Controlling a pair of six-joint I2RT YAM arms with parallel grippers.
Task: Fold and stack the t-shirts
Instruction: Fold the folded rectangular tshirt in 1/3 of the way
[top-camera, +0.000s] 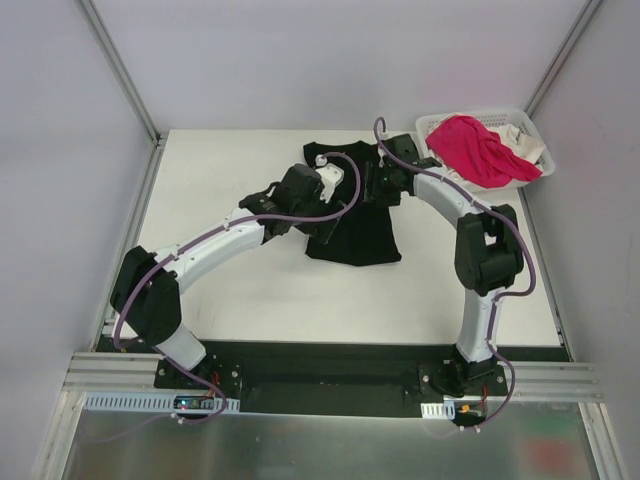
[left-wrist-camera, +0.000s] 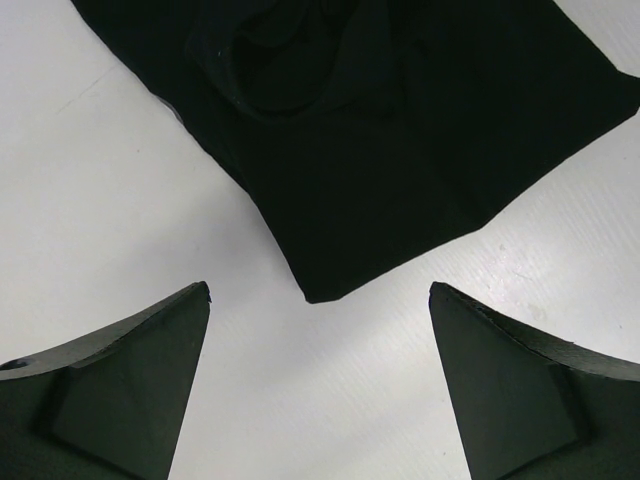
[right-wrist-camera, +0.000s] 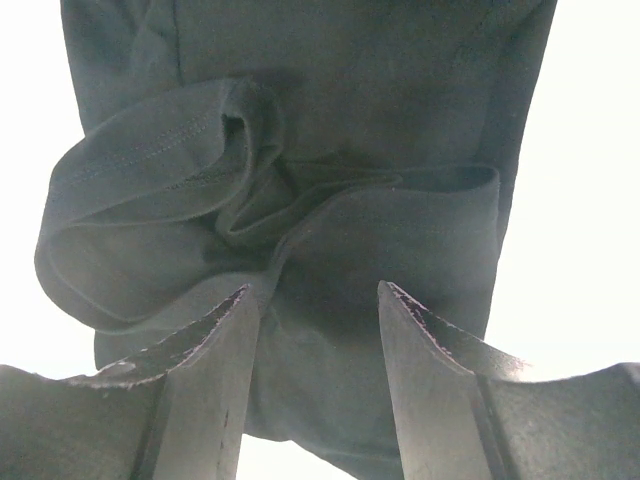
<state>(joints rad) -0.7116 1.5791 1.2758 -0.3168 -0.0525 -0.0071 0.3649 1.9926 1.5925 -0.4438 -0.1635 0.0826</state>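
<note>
Grippers hang low over a white tabletop (top-camera: 230, 170). The left gripper (left-wrist-camera: 320, 300) stands wide open just above one corner of the large black cloth t-shirt (top-camera: 355, 235), which lies spread at the table's centre. Farther on, the right gripper (right-wrist-camera: 313, 290) has its fingers half apart over a bunched fold of that shirt; whether it grips the cloth cannot be told. At the far right corner, a white plastic lattice basket (top-camera: 440, 118) holds a bright pink t-shirt (top-camera: 470, 148) and a white t-shirt (top-camera: 525, 150).

Readable text, labels, brands, numbers, signs: none. I find nothing legible on the black shirt (top-camera: 355, 238), basket (top-camera: 526, 126) or desk (top-camera: 230, 170).
</note>
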